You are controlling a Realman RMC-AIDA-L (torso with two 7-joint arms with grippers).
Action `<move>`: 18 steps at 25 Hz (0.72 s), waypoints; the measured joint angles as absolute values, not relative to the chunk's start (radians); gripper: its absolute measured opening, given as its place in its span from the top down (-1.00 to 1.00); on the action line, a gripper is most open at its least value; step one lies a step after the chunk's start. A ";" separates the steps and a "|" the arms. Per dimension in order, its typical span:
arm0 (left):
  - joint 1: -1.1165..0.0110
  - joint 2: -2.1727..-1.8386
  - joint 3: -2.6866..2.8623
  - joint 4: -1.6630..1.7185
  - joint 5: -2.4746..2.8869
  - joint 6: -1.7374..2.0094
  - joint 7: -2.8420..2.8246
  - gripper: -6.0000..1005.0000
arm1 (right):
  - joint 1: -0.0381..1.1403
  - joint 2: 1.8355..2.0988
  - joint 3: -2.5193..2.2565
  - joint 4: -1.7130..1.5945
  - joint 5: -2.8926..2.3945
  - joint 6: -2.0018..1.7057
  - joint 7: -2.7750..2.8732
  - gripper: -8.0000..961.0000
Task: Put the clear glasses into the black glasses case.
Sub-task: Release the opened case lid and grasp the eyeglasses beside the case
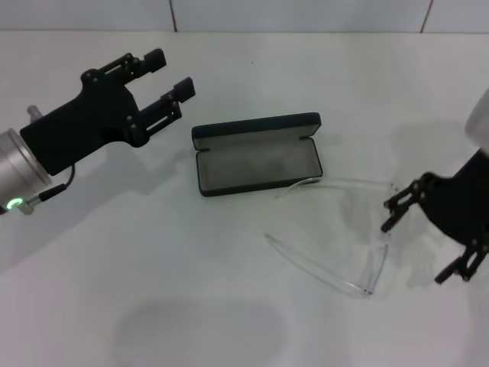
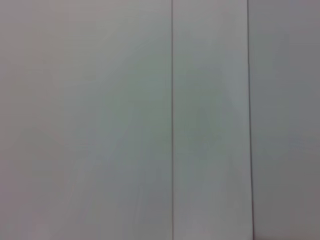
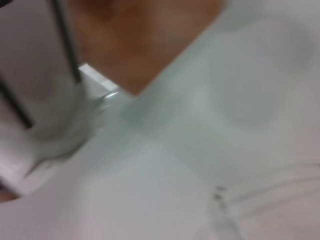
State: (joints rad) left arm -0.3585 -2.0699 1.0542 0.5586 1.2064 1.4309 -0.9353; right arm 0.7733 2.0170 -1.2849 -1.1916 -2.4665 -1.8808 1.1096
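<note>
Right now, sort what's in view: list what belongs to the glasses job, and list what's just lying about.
Belongs to the job:
- clear glasses, lying unfolded on the table, one arm tip by the case
- black glasses case, lid open, nothing inside
- right gripper, open, beside the glasses
- left gripper, open, raised away from the case

Just lying about:
- nothing loose; only the white table

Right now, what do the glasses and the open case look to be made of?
The clear glasses: likely transparent plastic, glossy; the table shows straight through them. The black glasses case: matte dark hard shell, grey lining that looks like soft fabric, though that is uncertain.
</note>
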 joint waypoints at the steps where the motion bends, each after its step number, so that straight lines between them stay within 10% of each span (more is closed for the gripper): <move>1: -0.359 -2.071 1.049 0.558 1.207 1.430 -0.934 -0.22 | 0.771 2.017 -1.319 -1.197 -2.461 -1.876 1.114 -0.85; 18: -0.367 -2.065 1.034 0.530 1.210 1.419 -0.900 -0.22 | 0.765 2.024 -1.493 -1.178 -2.459 -1.611 1.141 -0.83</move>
